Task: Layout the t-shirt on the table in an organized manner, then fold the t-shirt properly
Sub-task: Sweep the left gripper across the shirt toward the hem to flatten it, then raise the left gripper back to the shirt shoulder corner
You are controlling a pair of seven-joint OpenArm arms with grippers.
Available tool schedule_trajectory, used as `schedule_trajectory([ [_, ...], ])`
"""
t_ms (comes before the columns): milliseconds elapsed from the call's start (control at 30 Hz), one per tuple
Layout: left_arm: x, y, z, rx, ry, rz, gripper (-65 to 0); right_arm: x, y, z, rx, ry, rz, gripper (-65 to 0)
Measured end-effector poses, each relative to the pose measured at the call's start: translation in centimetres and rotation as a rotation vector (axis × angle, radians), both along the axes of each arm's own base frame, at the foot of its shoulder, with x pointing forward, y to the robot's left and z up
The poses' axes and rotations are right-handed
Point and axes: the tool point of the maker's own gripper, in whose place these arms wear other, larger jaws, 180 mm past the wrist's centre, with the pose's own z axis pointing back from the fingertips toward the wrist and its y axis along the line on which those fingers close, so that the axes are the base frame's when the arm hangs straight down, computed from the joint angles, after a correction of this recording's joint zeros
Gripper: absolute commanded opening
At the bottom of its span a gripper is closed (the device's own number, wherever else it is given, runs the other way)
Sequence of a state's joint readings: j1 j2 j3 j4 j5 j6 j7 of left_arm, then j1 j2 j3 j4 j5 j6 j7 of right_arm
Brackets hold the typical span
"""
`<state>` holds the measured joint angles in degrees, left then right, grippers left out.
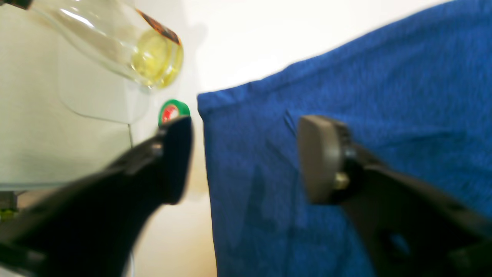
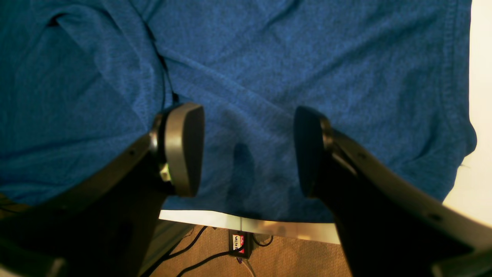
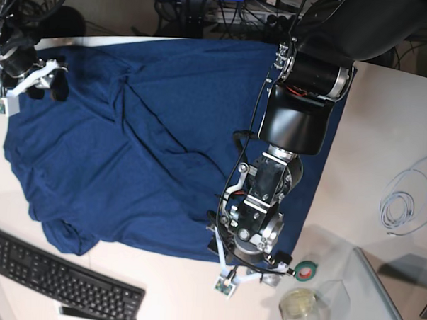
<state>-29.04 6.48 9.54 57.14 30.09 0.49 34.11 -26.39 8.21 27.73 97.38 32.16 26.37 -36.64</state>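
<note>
Navy fabric of the t-shirt (image 3: 157, 143) lay spread, wrinkled, across the white table (image 3: 385, 125). Left gripper (image 1: 246, 157) hung over its corner, jaws apart, gripping nothing. Right gripper (image 2: 248, 150) likewise gaped above the cloth.

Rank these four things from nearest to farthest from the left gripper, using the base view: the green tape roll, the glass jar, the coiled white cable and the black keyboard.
From the left gripper:
1. Green tape roll, just beside it at the shirt's corner.
2. Glass jar, a little past the roll, toward the bottom edge.
3. Black keyboard, far across at the bottom-left corner.
4. Coiled white cable, out on the right side of the table; close to the keyboard's distance, so these two are hard to separate.
</note>
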Motion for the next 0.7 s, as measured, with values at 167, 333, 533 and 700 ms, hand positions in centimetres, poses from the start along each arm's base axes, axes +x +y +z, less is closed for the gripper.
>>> schedule_trajectory([
  [167, -0.6, 0.5, 5.6, -0.035, -0.112, 0.061, -14.0, 0.0, -0.1, 0.0, -0.001, 0.000, -0.001, -30.3],
  [333, -8.8, 5.8, 4.8, -0.115, -0.062, 0.272, -14.0, -0.8, -4.4, 0.9, -0.049, -0.018, -0.129, -30.0],
  [533, -20.9, 11.4, -1.9, -0.191, 0.120, 0.436, -14.0, -2.5, -8.2, 1.6, -0.085, -0.012, -0.248, -29.7],
  [700, -28.5, 15.0, -5.1, -0.494, 0.196, 0.525, -14.0, -4.0, -10.3, 1.7, -0.123, 0.038, -0.288, -30.0],
])
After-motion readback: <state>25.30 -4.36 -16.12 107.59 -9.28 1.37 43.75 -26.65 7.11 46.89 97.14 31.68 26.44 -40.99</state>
